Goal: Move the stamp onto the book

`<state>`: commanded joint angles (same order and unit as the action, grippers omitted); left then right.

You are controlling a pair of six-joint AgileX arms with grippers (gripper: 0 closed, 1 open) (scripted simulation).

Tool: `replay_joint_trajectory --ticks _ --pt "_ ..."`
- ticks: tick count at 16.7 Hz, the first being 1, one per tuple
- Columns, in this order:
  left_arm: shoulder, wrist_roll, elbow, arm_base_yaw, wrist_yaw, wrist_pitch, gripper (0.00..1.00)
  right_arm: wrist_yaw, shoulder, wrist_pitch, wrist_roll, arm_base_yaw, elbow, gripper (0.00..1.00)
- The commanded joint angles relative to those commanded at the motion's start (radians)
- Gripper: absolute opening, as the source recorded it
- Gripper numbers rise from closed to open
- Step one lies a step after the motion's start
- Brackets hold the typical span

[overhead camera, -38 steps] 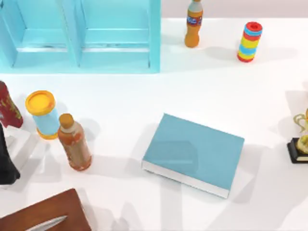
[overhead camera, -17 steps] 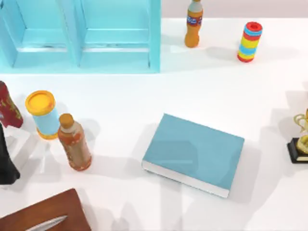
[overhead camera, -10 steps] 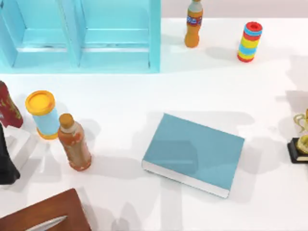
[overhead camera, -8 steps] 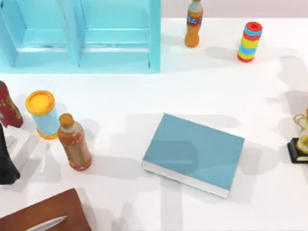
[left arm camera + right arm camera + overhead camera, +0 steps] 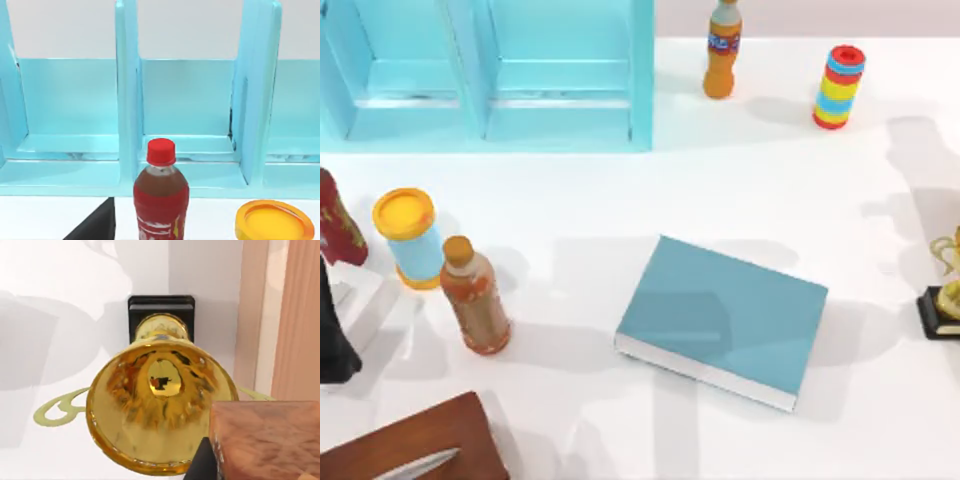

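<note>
Standing at the table's left edge are a dark red bottle point(image 5: 335, 220), a yellow-lidded can point(image 5: 408, 238) and a brown-orange bottle point(image 5: 475, 296). The book point(image 5: 722, 320) lies flat near the middle, its cover bare. At the right edge stands a gold trophy point(image 5: 947, 295); the right wrist view looks down into its cup point(image 5: 160, 390), with the stamp point(image 5: 267, 440), a mottled reddish-tan block, close before the camera. Whether either gripper is open I cannot tell.

White table point(image 5: 750, 190) is pretty busy: the teal book point(image 5: 722, 320) lies flat near the middle, with a light cyan cabinet point(image 5: 485, 75) at the back left. Left side has a brown-orange bottle point(image 5: 475, 296), a yellow-lidded can point(image 5: 407, 238), a dark red bottle point(image 5: 338, 222) and a wooden board point(image 5: 415, 445). An orange soda bottle point(image 5: 722, 48) and a striped can point(image 5: 838, 86) stand at the back, and a gold trophy point(image 5: 946, 290) stands at the right edge.
</note>
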<state>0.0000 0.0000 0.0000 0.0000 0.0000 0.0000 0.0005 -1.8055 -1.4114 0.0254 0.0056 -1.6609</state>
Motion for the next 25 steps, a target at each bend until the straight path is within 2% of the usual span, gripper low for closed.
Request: replay_joint_trajectory --ticks 4,15,18,25 --pt "0.0 0.0 0.0 0.0 0.0 0.0 1.0 0.007 -0.027 0.065 0.12 0.133 -0.046 0.0" --pt "0.0 0.0 0.0 0.0 0.0 0.0 1.0 0.01 -0.25 0.209 0.626 0.598 -0.064 0.0" --pt "0.0 0.0 0.0 0.0 0.0 0.0 1.0 0.006 -0.29 0.22 0.664 0.657 -0.057 0.0" --pt "0.0 0.0 0.0 0.0 0.0 0.0 1.0 0.006 -0.289 0.205 0.665 0.658 -0.069 0.0"
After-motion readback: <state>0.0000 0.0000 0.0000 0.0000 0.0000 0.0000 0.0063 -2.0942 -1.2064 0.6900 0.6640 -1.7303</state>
